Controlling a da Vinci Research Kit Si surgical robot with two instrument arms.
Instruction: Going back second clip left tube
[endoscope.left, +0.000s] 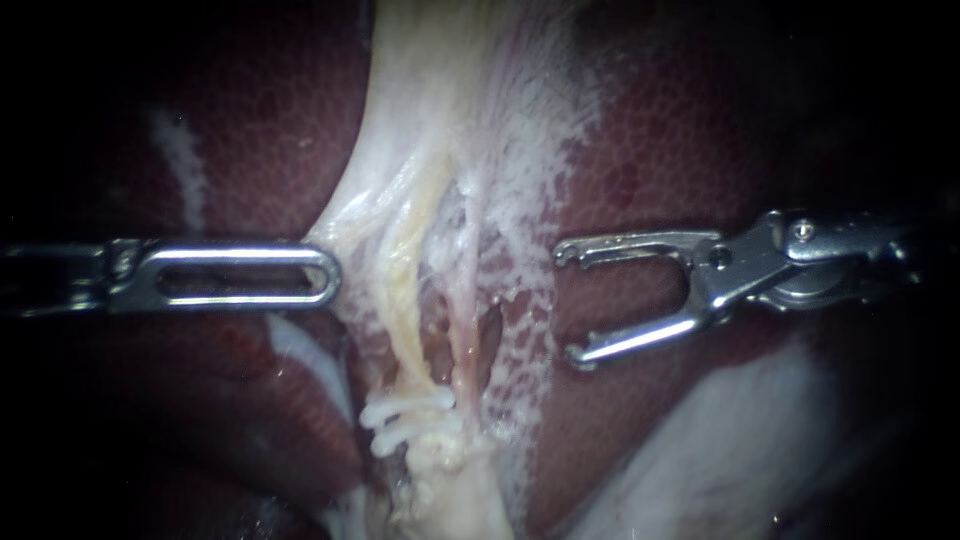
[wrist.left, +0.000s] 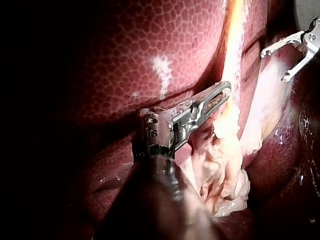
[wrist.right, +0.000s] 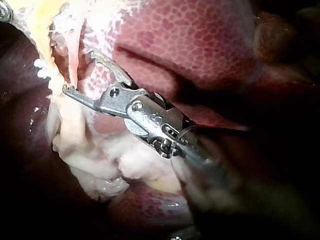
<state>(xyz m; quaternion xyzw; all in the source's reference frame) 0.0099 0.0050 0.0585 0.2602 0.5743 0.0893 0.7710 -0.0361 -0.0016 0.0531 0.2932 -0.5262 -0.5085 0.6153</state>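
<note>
Two tubes run down a pale fan of tissue: a yellowish left tube (endoscope.left: 405, 290) and a thinner pink right tube (endoscope.left: 462, 310). White clips (endoscope.left: 408, 415) cross the left tube low down. My right instrument (endoscope.left: 572, 303) stands open to the right of the tubes, apart from them, with nothing between its jaws; it also shows open in its wrist view (wrist.right: 80, 71) and in the left wrist view (wrist.left: 275, 65). My left instrument (endoscope.left: 333, 275) is shut, its windowed jaws flat, the tip touching the pale tissue's left edge (wrist.left: 226, 91).
Dark red liver (endoscope.left: 250, 120) lies on both sides of the pale tissue. A pale mass (endoscope.left: 720, 440) sits under my right instrument. Bunched whitish tissue (wrist.left: 220, 170) hangs below the clips beside my left instrument's shaft.
</note>
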